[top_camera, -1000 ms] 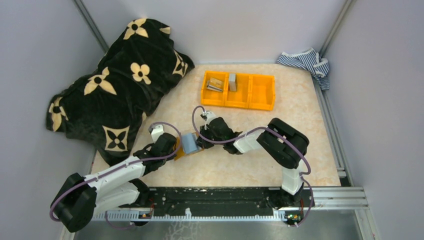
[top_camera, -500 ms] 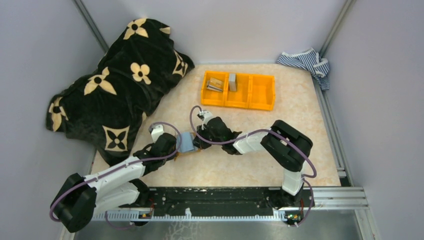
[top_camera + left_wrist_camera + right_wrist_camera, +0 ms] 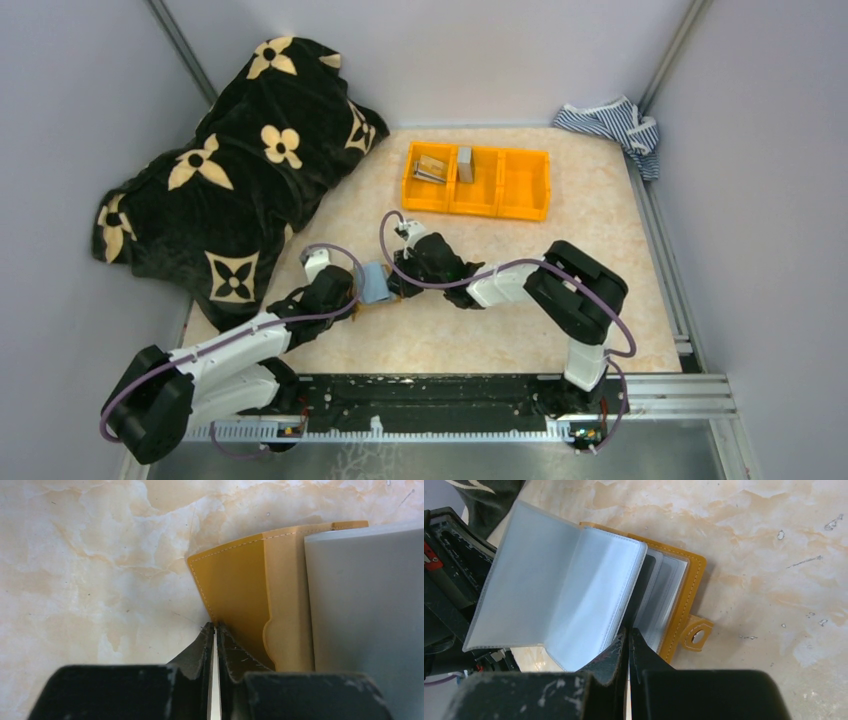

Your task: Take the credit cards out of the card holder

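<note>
Top external view: the card holder [image 3: 376,284] lies open on the table [image 3: 600,260], a little toward 8 o'clock from its middle. The left gripper [image 3: 353,294] meets it from 8 o'clock and the right gripper [image 3: 393,282] from 3 o'clock.

Left wrist view: the fingers [image 3: 202,647] stand almost together with a thin pale slit between them. Their tips are at the edge of the tan cover; whether they nip it I cannot tell.

Right wrist view: the fingers [image 3: 616,652] are pressed together, tips at the 4 o'clock edge of the raised clear sleeves [image 3: 559,580]. The snap tab [image 3: 694,635] is at their 3 o'clock.

An orange bin [image 3: 478,182] sits at the holder's 1 o'clock and a flowered blanket [image 3: 240,160] at 10 o'clock.
</note>
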You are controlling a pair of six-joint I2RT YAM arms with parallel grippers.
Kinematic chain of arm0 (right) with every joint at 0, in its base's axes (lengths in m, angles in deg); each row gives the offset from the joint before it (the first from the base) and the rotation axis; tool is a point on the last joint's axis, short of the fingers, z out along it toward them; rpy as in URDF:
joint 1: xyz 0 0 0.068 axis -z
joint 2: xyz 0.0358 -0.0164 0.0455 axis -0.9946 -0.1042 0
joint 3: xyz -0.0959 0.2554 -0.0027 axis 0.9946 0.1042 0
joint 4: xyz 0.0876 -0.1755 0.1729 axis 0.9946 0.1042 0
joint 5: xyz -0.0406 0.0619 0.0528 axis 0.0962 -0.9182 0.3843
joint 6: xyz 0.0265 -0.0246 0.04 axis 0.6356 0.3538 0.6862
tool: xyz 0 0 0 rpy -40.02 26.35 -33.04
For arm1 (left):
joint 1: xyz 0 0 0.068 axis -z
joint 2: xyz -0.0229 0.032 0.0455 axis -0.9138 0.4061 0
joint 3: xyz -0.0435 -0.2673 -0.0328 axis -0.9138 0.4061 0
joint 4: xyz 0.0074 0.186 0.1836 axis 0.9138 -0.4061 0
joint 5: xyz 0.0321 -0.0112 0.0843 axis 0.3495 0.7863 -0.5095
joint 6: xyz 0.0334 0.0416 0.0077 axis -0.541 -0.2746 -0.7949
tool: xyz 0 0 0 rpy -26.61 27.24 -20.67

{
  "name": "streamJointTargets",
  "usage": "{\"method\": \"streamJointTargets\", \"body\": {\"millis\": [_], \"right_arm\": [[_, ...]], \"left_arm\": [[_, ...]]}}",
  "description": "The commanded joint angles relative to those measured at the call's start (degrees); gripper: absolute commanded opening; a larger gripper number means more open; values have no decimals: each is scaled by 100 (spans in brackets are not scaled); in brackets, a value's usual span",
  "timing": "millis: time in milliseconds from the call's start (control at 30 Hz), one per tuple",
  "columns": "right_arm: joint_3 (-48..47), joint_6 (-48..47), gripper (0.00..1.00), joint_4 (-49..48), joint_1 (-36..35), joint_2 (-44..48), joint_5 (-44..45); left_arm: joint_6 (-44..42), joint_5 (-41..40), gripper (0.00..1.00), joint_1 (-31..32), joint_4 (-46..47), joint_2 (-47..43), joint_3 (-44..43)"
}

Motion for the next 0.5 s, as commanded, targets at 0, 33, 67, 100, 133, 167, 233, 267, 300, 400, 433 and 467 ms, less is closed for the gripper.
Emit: {"method": "streamJointTargets", "body": {"millis": [0,33,67,100,133,167,233,267,300,400,433,467], "right_arm": [[-63,-72,0,-259,-146,393,67],[-29,-74,0,-261,-143,398,75],[-1,-72,0,-268,-139,406,88],[32,-66,0,-280,-135,412,102],[61,-59,0,-294,-127,416,103],[87,-50,0,-310,-114,423,109],[138,-48,0,-339,-96,434,112],[158,-46,0,-343,-87,432,114],[170,-45,0,-342,-80,429,117],[228,-33,0,-374,-55,424,115],[254,-31,0,-385,-45,435,111],[281,-15,0,-398,-29,445,116]], "left_arm": [[-64,686,11,33,-229,158,87],[-73,701,11,33,-233,168,70],[-81,718,11,33,-245,189,60],[-94,741,11,33,-257,194,43],[-106,753,11,33,-282,205,26],[-121,753,11,33,-298,214,8],[-144,769,11,33,-327,226,-21],[-149,767,11,33,-330,228,-29],[-160,775,11,33,-338,228,-31],[-183,799,11,33,-344,249,-53],[-192,801,11,33,-352,258,-63],[-197,808,11,33,-361,269,-77]]}}
